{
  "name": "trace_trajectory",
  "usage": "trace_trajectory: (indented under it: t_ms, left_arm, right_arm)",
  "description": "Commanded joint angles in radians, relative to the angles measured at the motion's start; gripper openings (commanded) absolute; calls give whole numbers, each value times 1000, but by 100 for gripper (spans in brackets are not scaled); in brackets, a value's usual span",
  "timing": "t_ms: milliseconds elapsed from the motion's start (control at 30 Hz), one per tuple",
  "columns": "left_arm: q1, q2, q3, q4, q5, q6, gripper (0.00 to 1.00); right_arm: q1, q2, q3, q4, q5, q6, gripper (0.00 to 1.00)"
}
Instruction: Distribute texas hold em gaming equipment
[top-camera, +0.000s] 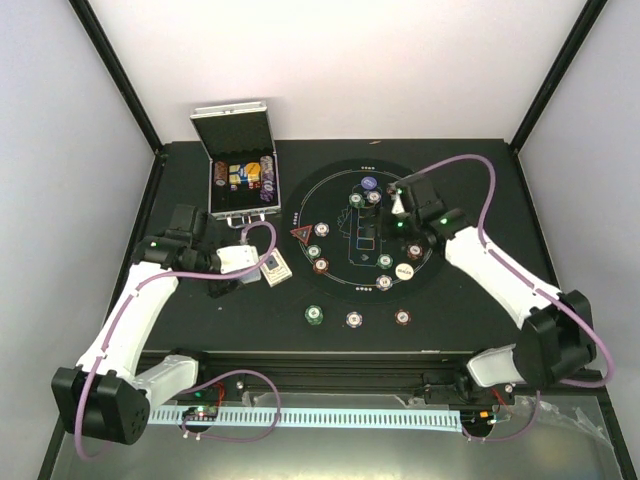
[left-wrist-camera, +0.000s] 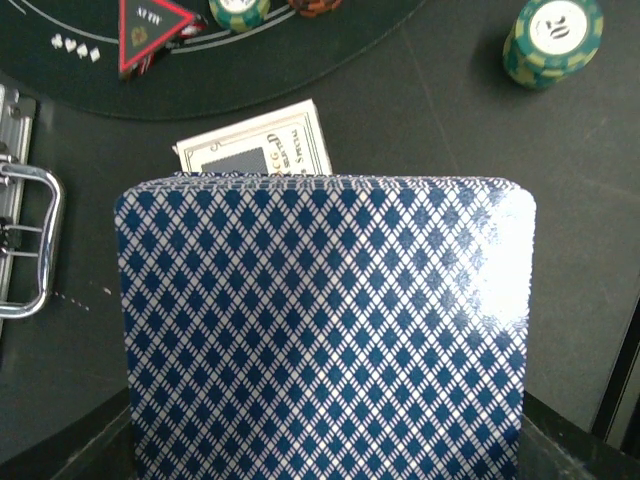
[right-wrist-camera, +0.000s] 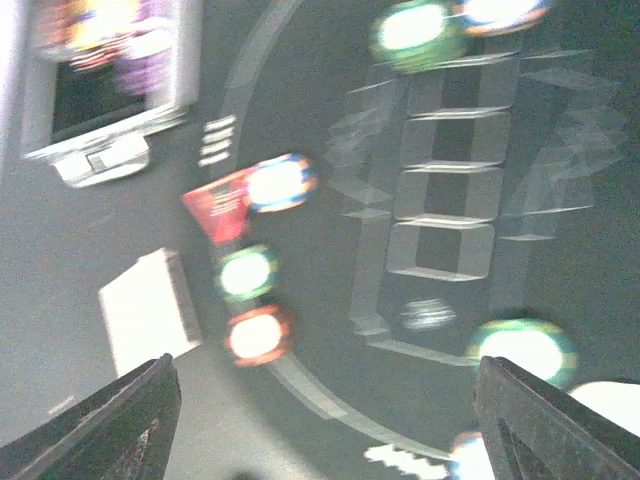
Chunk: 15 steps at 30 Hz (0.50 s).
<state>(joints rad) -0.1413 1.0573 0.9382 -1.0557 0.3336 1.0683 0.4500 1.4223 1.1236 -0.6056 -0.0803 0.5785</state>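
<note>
From above, the left claw (top-camera: 245, 262) sits at middle left of the frame, just beside a card box (top-camera: 275, 270) on the counter (top-camera: 470, 290). The right claw (top-camera: 400, 203) hovers at the upper right of the round mat (top-camera: 340, 275) among chip stacks (top-camera: 372, 197), where a low sweep could topple them. The left wrist view is filled by a deck of cards (left-wrist-camera: 325, 330) gripped in that closed claw, and a loose pinch could spill cards onto the box. The right wrist view is blurred, with the fingers (right-wrist-camera: 100, 425) wide apart and nothing between them, so a hasty move could clip the red triangle token (right-wrist-camera: 222, 205) at centre left.
</note>
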Motion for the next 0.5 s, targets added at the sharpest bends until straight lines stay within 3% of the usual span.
trace_trajectory:
  t_ms: [0,200,467]
  left_arm:
    - [-10,-16,69,-25,105,-18,2]
    - [-16,-1,93,-53,133,-27,2]
    - [-19,-8,90,-59,136,-30,2]
  right_arm:
    - [144,-27,-94,286,-404,160,83]
    - [338,52,-112,598,-572,302,84]
    - [450,182,-63,760,-638,381,84]
